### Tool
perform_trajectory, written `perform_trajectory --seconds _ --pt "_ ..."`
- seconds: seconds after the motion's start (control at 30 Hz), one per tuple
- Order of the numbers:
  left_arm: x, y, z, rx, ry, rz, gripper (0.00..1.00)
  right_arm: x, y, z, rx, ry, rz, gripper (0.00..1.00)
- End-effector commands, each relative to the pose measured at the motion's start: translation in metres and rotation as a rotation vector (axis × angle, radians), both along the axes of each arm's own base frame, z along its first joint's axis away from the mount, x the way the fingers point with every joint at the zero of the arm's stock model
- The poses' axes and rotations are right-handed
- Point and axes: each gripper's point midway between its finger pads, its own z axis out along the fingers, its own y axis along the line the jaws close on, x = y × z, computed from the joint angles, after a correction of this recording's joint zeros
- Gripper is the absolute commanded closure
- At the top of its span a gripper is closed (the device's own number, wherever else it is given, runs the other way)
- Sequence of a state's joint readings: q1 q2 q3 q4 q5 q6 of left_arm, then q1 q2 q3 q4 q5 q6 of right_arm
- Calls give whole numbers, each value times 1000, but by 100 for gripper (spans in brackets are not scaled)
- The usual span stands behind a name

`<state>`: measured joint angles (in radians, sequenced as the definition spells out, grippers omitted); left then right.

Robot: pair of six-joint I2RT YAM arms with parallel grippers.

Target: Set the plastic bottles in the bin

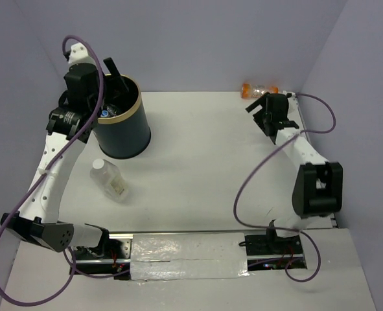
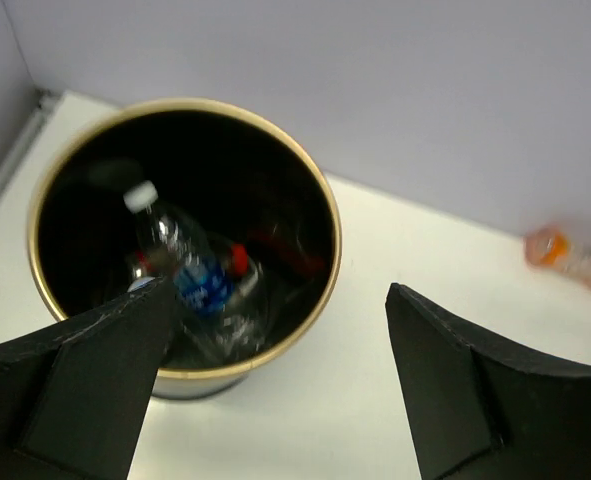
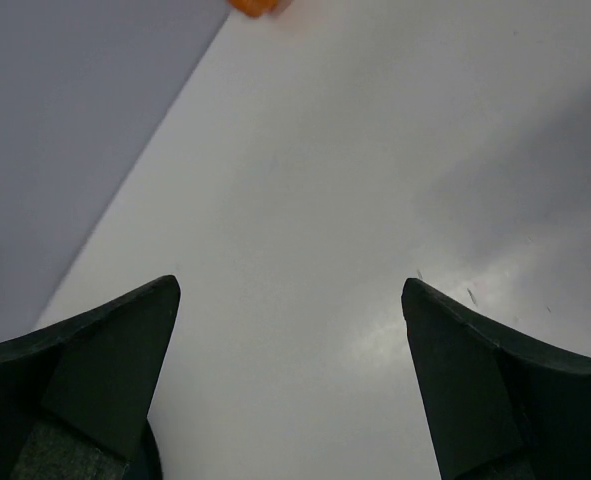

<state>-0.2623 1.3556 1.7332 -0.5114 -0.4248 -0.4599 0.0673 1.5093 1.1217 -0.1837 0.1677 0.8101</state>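
Two bottles show in the bin (image 2: 327,215), a blue-label bottle (image 2: 197,283) and a red-cap bottle (image 2: 237,260), perhaps more in the dark. Left gripper (image 2: 280,290) hangs wide open above it. Squat bottle (image 1: 110,180) lies near the bin; orange bottle (image 1: 259,89) lies well apart, just beside the wide-open right gripper (image 3: 290,285).

Left arm (image 1: 48,168) and right arm (image 1: 301,150): white links, black joint housings, looping purple cables (image 1: 242,183); end effector fingers (image 2: 455,390) are matte black wedges.
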Motion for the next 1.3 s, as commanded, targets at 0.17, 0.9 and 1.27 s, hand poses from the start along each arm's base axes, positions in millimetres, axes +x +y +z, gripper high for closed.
perform_trajectory --seconds 0.17,0.9,1.27 --pt "-13 -19 -7 -95 14 -98 1 123 -35 -23 427 -199 -207 1" --pt "-19 16 54 -73 -150 70 1 248 -80 -83 398 -187 -371 0" --pt "0 6 42 -56 -125 36 1 260 -88 -95 405 -208 -422 0"
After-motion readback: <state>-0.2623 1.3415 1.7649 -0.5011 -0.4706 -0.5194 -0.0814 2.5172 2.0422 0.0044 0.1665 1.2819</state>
